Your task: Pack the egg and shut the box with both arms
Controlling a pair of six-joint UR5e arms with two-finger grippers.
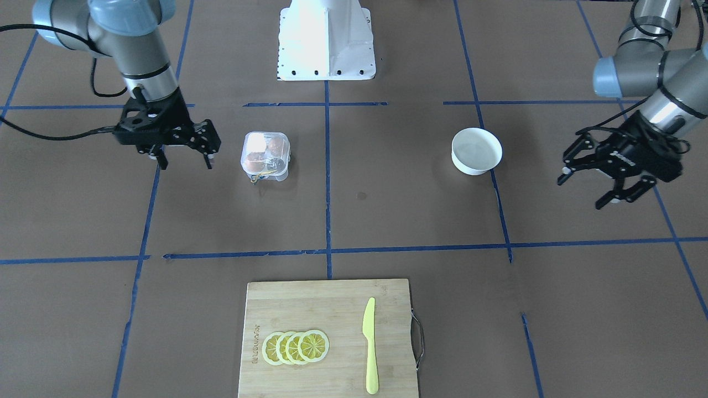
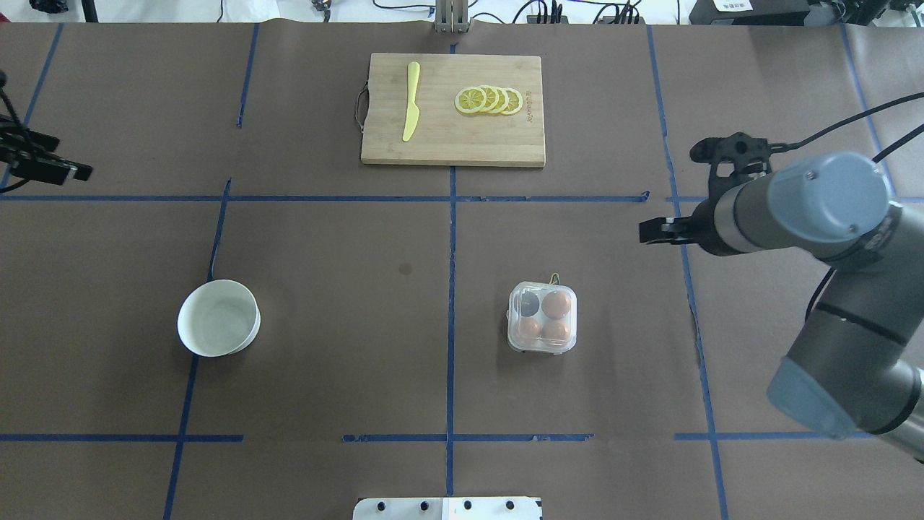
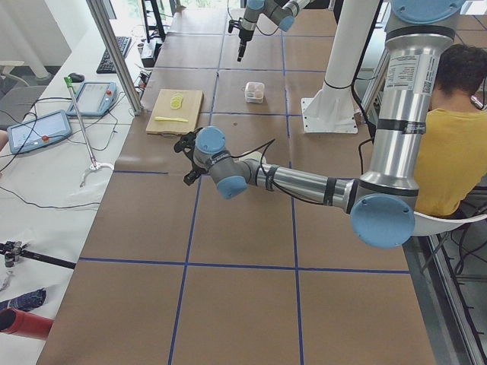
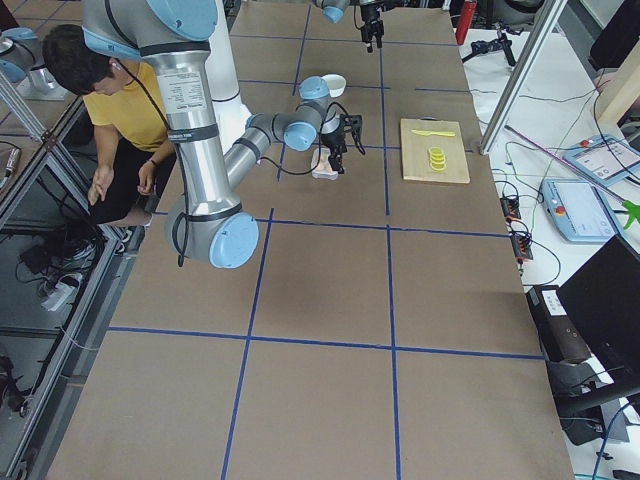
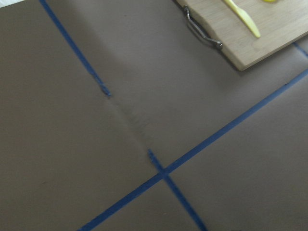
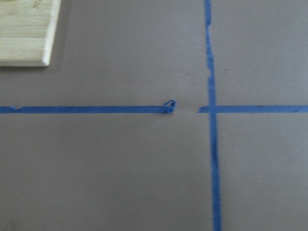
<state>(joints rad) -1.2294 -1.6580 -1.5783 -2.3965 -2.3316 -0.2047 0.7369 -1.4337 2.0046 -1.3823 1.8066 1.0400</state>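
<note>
The clear four-cell box [image 1: 265, 156] stands on the brown table right of the centre line in the overhead view [image 2: 542, 318], with its lid down. Three orange-brown eggs [image 2: 556, 304] show inside it; the fourth cell looks dark and empty. My right gripper [image 1: 186, 163] is open and empty, hovering beside the box with a gap between them; in the overhead view [image 2: 668, 191] it is beyond and to the right of the box. My left gripper [image 1: 583, 192] is open and empty, far off past the bowl. The wrist views show the table and part of the cutting board.
An empty white bowl [image 2: 218, 318] sits on the left half of the table. At the far edge lies a wooden cutting board [image 2: 452, 108] with a yellow knife [image 2: 411, 101] and lemon slices [image 2: 489, 100]. The white pedestal base [image 1: 326, 41] stands at the robot's side.
</note>
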